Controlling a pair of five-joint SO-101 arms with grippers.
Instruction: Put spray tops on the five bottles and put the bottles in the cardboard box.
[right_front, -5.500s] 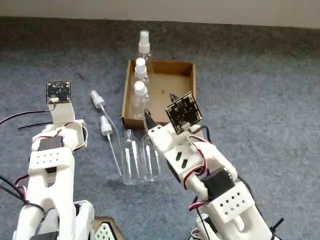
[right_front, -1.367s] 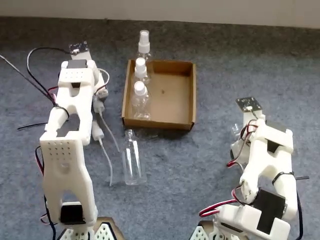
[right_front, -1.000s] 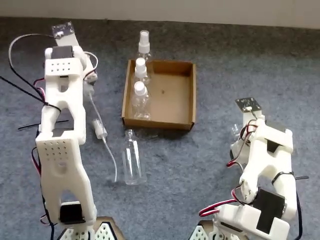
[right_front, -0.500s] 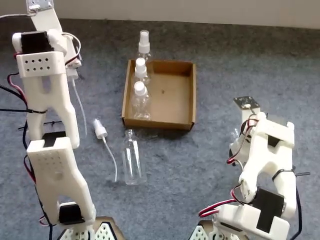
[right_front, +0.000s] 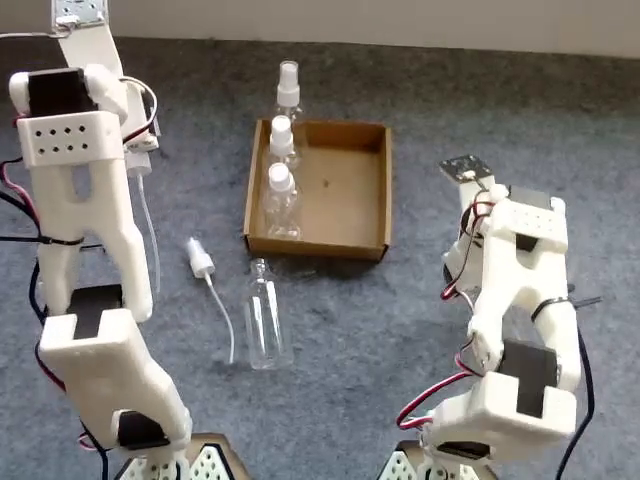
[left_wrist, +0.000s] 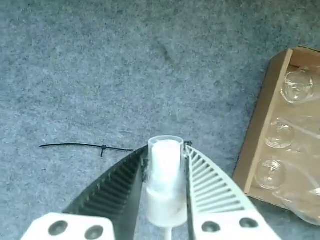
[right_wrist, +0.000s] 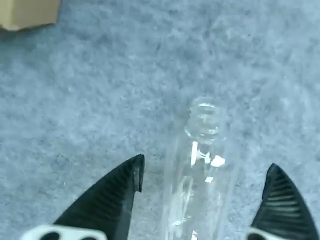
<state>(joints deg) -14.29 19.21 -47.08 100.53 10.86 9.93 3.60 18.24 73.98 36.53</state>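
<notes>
The held spray top (left_wrist: 165, 185) is gripped by the left gripper (left_wrist: 165, 149), whose fingers are closed snugly on its white collar; its thin dip tube (left_wrist: 169, 233) hangs free, and in the high view this arm is raised above the carpet (right_front: 450, 100), well to the left of the cardboard box (right_front: 345, 200). A loose spray top (right_front: 200, 262) lies on the carpet off the box's near left corner, its tube trailing toward an open bottle (right_front: 263, 318) that lies just in front of the box's near wall, neck toward the box. A second open bottle (right_wrist: 200, 165) sits between the jaws of the right gripper (right_wrist: 206, 169), which is spread wide with neither jaw touching it; the right wrist view shows its bare neck plainly, while in the high view the right arm covers it, off the box's near right corner. Three capped bottles (right_front: 281, 195) stand in a row against the box's left wall, leaving the rest of its floor bare. In the high view the farthest bottle (right_front: 288, 90) rises past the far rim, but the left wrist view seems to place it inside the far corner. That view also picks out a black cable tie (left_wrist: 85, 146) on the carpet; bare carpet lies between the box and the right arm, and beyond the box's far rim.
</notes>
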